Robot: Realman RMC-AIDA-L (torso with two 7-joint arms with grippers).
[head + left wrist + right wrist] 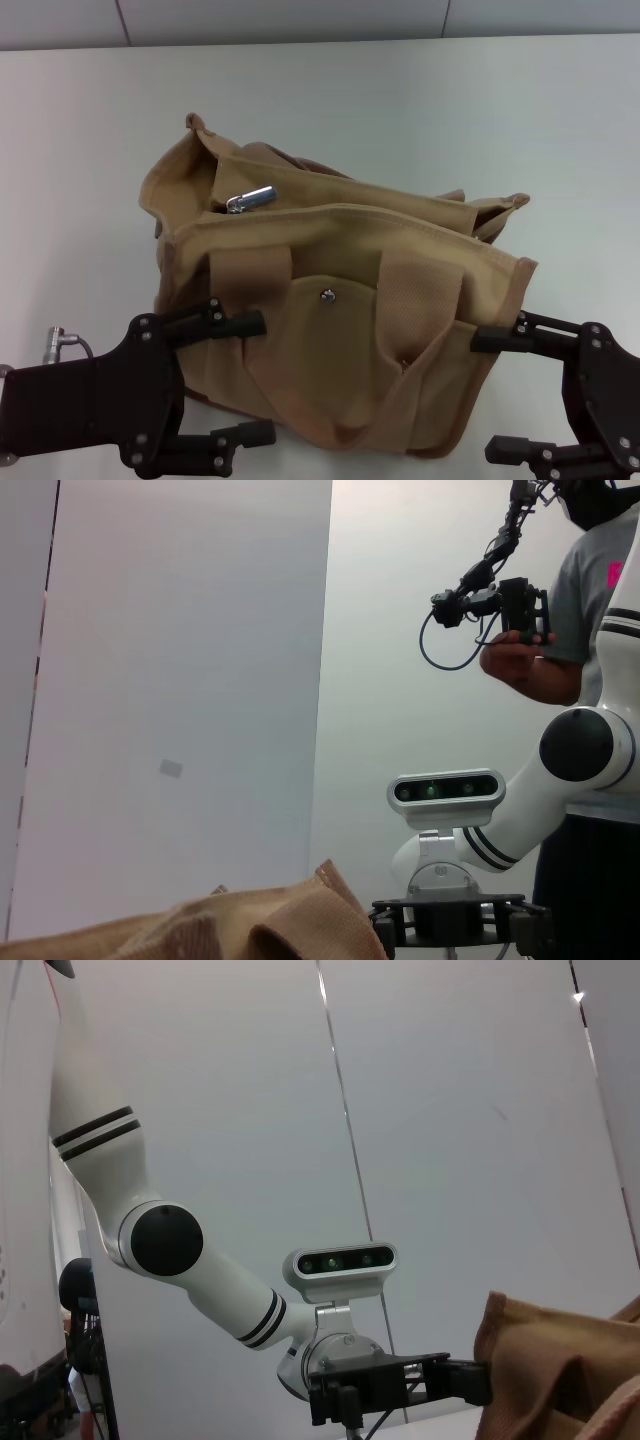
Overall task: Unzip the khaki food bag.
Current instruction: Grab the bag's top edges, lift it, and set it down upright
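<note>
The khaki food bag (340, 300) stands on the white table, its front pocket with a metal snap (326, 294) facing me. Its silver zipper pull (250, 199) lies at the top opening near the bag's left end. My left gripper (243, 380) is open at the bag's near left corner, one finger across the front by the handle and the other by the base. At the near right corner my right gripper (497, 395) is also open, its upper finger against the bag's side. Tan fabric (250, 925) (560, 1370) fills a corner of each wrist view.
The white table (500, 120) runs out behind and beside the bag. The left wrist view shows my right arm (560, 770) and a person (590, 590) holding a device beyond it. My left arm (200, 1280) appears in the right wrist view.
</note>
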